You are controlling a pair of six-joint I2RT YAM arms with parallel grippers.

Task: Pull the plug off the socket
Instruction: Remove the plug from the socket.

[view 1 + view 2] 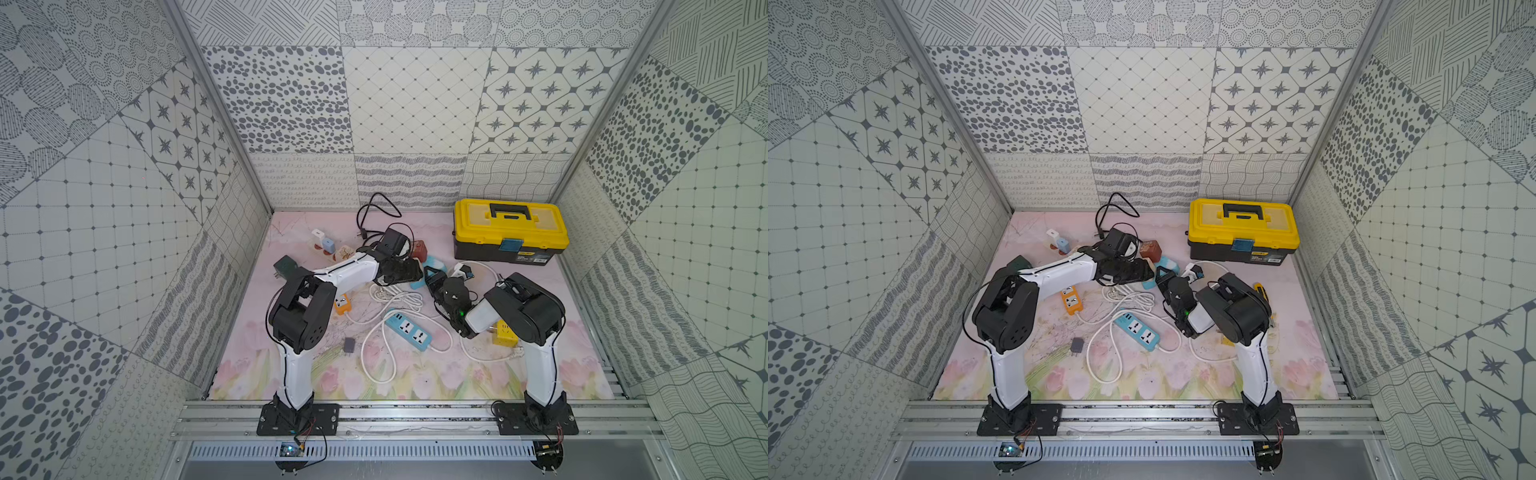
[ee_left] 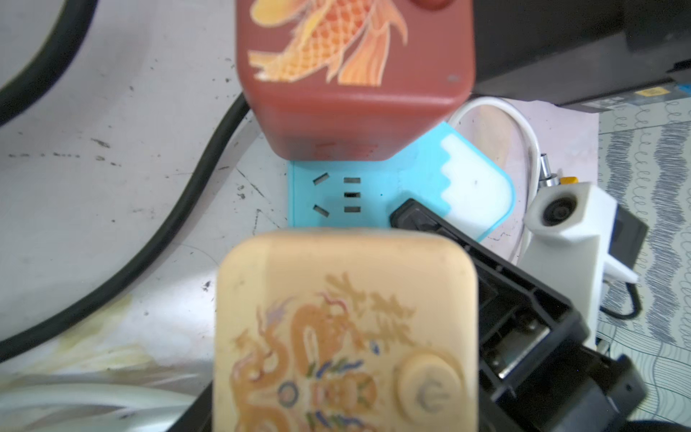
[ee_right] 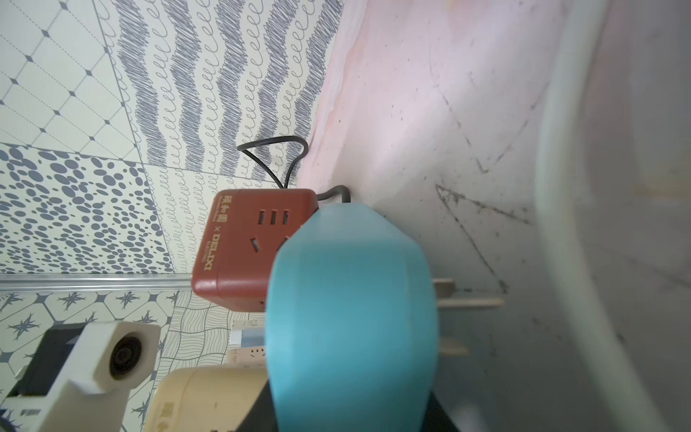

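We are working on the cream cube plug (image 2: 336, 329), which is sitting against the holed face of the teal socket (image 2: 389, 172). The joint between them is hidden, so we are not assuming its pins are out. The right gripper (image 1: 433, 276) is clamping the teal socket, its jaws narrow on it. The left gripper (image 1: 397, 270) is gripping the cube, its jaws closed on it. We are aiming to draw the cube straight off that face, without rocking, while the right side is bracing. The red cube socket (image 2: 355, 74) is lying just beside the teal socket, so we are avoiding any sweep that way.
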